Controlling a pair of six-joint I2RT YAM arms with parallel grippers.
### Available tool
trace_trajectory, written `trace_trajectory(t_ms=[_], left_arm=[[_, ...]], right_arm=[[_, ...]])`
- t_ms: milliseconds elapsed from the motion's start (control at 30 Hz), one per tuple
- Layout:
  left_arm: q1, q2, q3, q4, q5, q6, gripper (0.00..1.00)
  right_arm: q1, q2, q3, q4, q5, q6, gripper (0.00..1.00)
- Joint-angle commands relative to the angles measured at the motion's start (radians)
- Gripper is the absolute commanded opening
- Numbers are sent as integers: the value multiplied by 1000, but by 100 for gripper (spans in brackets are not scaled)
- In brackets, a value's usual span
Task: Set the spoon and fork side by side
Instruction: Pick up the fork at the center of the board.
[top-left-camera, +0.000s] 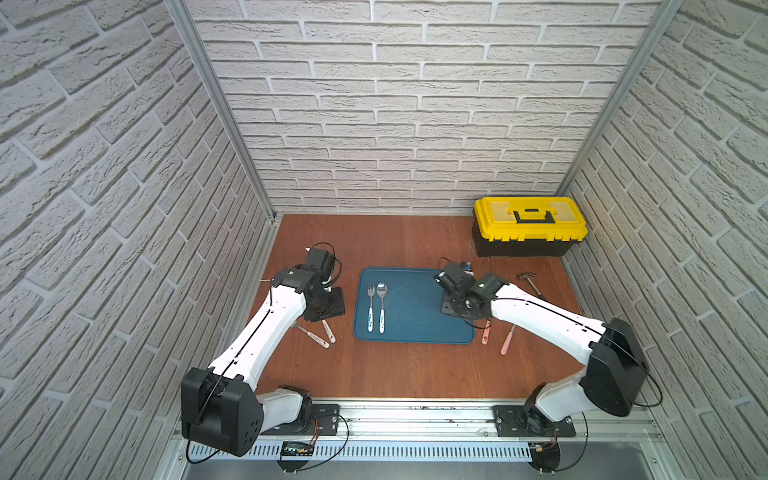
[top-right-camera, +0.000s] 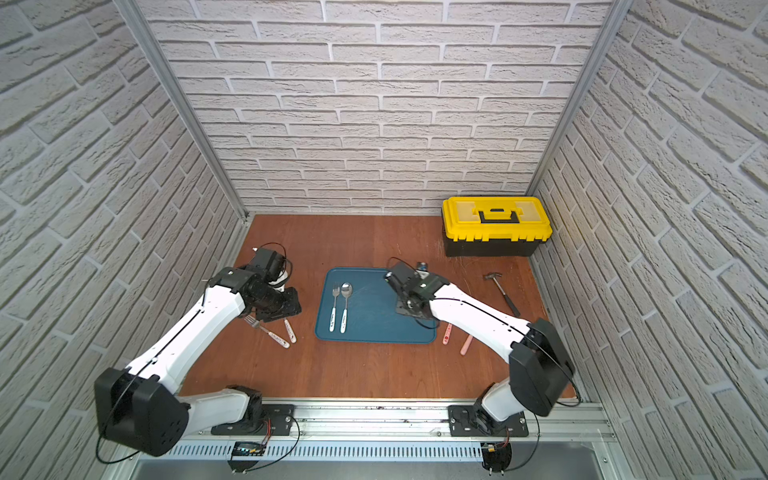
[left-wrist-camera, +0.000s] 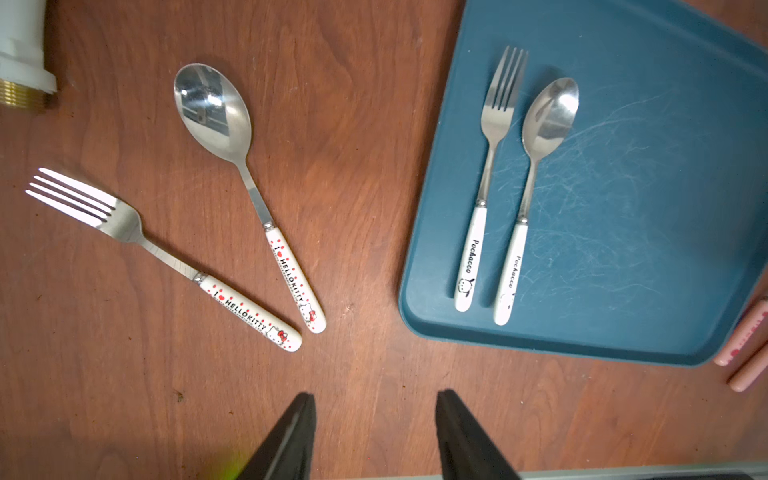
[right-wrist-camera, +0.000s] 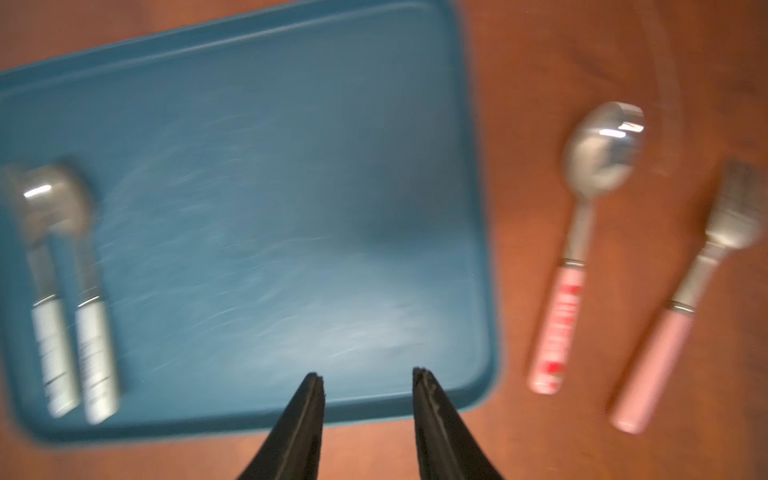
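- Left hand (left-wrist-camera: 376, 395): jaws partly apart, nothing between them. It hangs over bare table (left-wrist-camera: 374, 124), left of the tray.
- Right hand (right-wrist-camera: 368, 374): jaws partly apart, holding nothing. It hangs over the right edge of the tray. The right wrist view is motion-blurred, so fine detail there is unreadable.
- Blue tray (top-left-camera: 415, 307): mid-table, flat, its surface scuffed with pale scratches.
- Pochacco fork (top-left-camera: 370, 307): white handle, lying on the left part of the tray, tines toward the far wall and handle toward the near edge.
- Pochacco spoon (top-left-camera: 382, 307): white handle, lying just right of the fork and parallel to it, bowl far and handle near. The left wrist view shows a narrow gap between the two handles (left-wrist-camera: 511, 274).
- Hello Kitty fork (left-wrist-camera: 166, 257) and Hello Kitty spoon (left-wrist-camera: 249, 187): on the table left of the tray, splayed in a V with the handle ends close together at the near side.
- Pink-handled spoon (right-wrist-camera: 582, 249) and pink-handled fork (right-wrist-camera: 685, 299): on the table right of the tray, slightly apart, heads far.
- Hammer (top-left-camera: 530, 282): on the table, far right.
- Toolbox (top-left-camera: 530, 226): yellow lid shut, black base, far right corner.
- White fitting with a brass thread (left-wrist-camera: 23, 54): on the table near the Hello Kitty pair, only partly in view.
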Motion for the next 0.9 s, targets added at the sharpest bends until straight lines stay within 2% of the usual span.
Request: trace_trajectory(t_ms=[0, 133, 400, 767, 867], left_arm=[[9, 19, -17, 17, -4, -8, 52], [10, 58, -2, 45, 25, -7, 52], [9, 98, 28, 51, 35, 17, 52], [9, 121, 34, 58, 43, 18, 52], [10, 116, 33, 35, -6, -2, 52]], right_arm=[[-87, -166, -123, -64, 61, 18, 41], [-203, -257, -214, -86, 31, 24, 45], [-327, -254, -340, -40, -44, 15, 46], [-375, -190, -368, 24, -93, -28, 41], [-372, -238, -371, 21, -95, -33, 39]])
